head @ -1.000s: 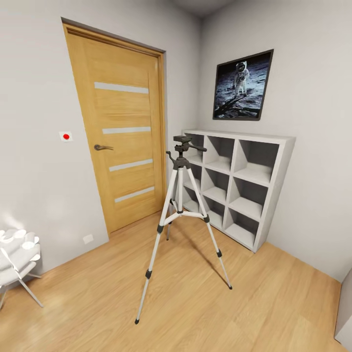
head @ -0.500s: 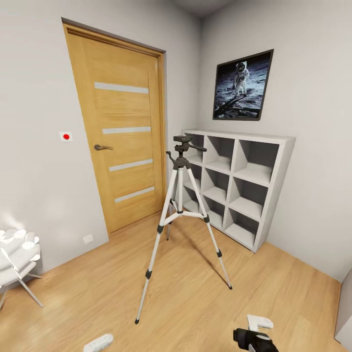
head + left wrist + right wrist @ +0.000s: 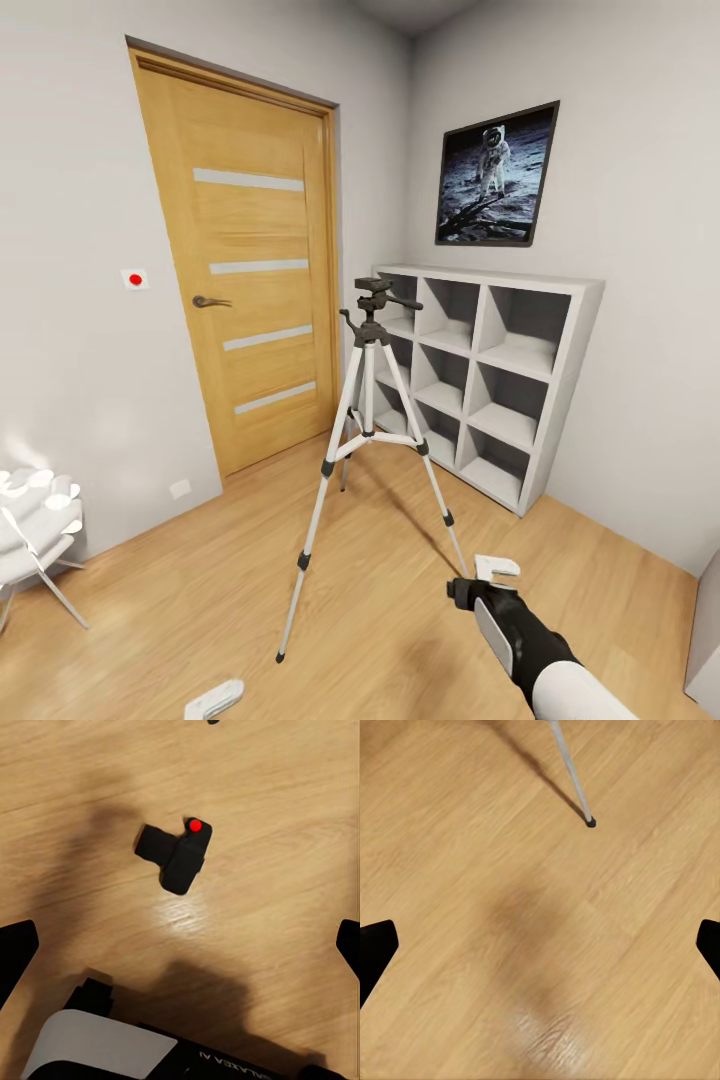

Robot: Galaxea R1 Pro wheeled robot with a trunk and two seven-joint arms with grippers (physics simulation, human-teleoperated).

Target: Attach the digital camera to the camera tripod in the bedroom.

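The right gripper [image 3: 478,580] hangs low over the wood floor [image 3: 400,620], a white finger [image 3: 495,567] and a black one [image 3: 458,592] spread apart with nothing between them. In the right wrist view its dark fingertips [image 3: 375,949] sit wide at the frame's edges above bare planks, near one black foot of the camera tripod [image 3: 574,784].

The left gripper's [image 3: 180,952] fingers [image 3: 16,956] are equally wide and empty. Below them the digital camera [image 3: 175,853] lies on the floor: a small, boxy, matte black body with a stubby block jutting from one side and a bright red dot at a corner.

The camera tripod [image 3: 368,430] stands on splayed silver-white legs with black joints, dark grey head and pan handle on top, between the wooden door [image 3: 245,270] and the white cube shelves [image 3: 490,375]. An astronaut picture [image 3: 496,175] hangs above.
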